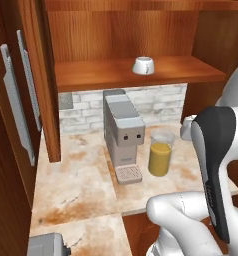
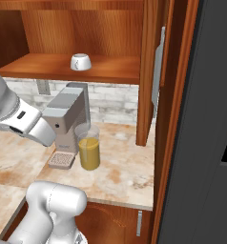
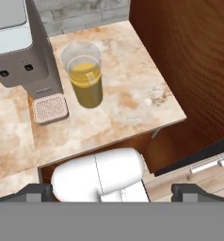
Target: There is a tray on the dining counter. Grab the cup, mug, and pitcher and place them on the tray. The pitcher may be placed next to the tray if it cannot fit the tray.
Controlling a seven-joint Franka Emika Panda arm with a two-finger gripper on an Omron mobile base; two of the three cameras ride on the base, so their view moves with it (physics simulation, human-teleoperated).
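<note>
1 pitcher [image 3: 86,77] stands upright on the desk [image 3: 132,113], just beside the coffee machine [image 3: 20,47]. Jaws spread wide, gripping nothing, likely lining up a grab.

Evenly and softly lit, fairly bright, with no clear source. Faint, diffuse shadows under the shelf [image 1: 141,75] and beside the coffee machine [image 1: 122,132]. No hard glare; only a pale sheen on the pitcher [image 3: 85,77]. Rendered look throughout, slightly soft and low in resolution, with blocky counter [image 2: 120,176] texture. No edge distortion or focus falloff.
</note>
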